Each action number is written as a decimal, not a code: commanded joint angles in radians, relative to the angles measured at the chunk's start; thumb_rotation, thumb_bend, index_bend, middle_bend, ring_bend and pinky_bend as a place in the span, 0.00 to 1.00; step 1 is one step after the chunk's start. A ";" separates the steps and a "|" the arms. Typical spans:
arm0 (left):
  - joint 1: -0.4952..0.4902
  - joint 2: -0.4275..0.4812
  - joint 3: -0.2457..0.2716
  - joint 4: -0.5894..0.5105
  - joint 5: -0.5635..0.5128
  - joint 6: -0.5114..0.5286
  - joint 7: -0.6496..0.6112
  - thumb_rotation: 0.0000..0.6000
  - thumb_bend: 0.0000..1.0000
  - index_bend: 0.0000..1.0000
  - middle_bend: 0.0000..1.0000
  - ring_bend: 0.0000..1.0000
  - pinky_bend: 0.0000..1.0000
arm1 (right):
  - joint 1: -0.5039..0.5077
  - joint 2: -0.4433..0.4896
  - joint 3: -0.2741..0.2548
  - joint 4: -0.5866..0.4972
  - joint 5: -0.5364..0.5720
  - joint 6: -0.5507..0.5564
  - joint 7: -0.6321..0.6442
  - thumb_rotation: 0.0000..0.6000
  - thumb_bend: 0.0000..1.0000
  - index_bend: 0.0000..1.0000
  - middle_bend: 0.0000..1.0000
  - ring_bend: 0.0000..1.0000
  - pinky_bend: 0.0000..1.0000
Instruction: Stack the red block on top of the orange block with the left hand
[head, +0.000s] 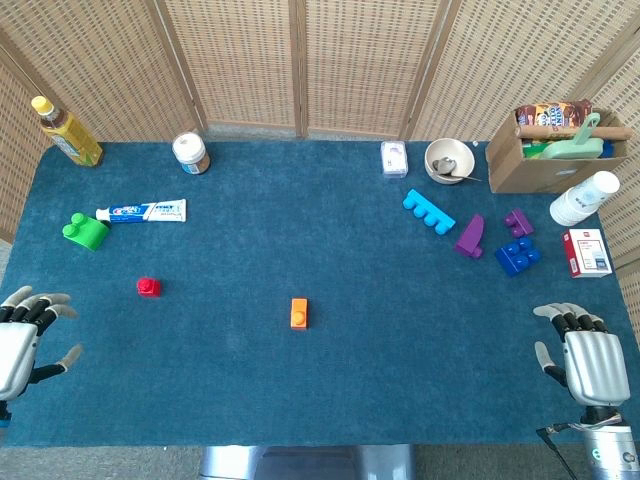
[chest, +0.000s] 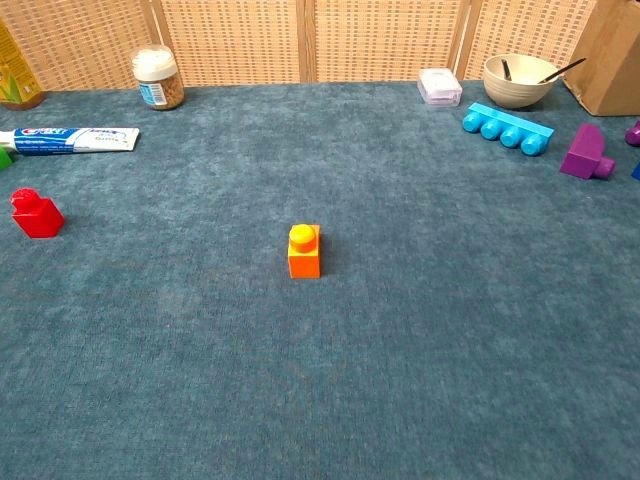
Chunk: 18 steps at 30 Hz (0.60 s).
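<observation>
The red block (head: 148, 287) is sitting alone at the left of the blue table (head: 320, 380), studs up, well apart from the orange block (head: 299, 313) near the centre. The left hand (head: 22, 345) is hovering at the lower left edge, fingers spread wide, holding nothing. The right hand (head: 590, 362) is hovering at the lower right, fingers apart, also holding nothing. A toothpaste tube (head: 142, 212) in the upper left is showing a Crest logo. Other labels are reading too small to make out.

red block (head: 148, 287) left of orange block (head: 299, 313), both hands empty
</observation>
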 joint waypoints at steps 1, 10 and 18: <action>-0.002 0.000 0.000 -0.001 0.000 -0.003 0.001 0.93 0.31 0.38 0.30 0.26 0.14 | 0.001 0.001 0.000 -0.002 0.001 -0.001 -0.002 1.00 0.32 0.33 0.36 0.28 0.37; -0.016 0.022 -0.001 -0.017 -0.002 -0.027 0.005 0.93 0.31 0.38 0.29 0.26 0.15 | -0.010 0.002 -0.005 -0.007 -0.006 0.020 0.000 1.00 0.32 0.33 0.36 0.28 0.37; -0.052 0.034 -0.017 -0.016 -0.032 -0.080 0.056 0.99 0.31 0.35 0.27 0.25 0.18 | -0.014 0.006 -0.004 -0.013 -0.006 0.026 -0.005 1.00 0.32 0.33 0.36 0.28 0.37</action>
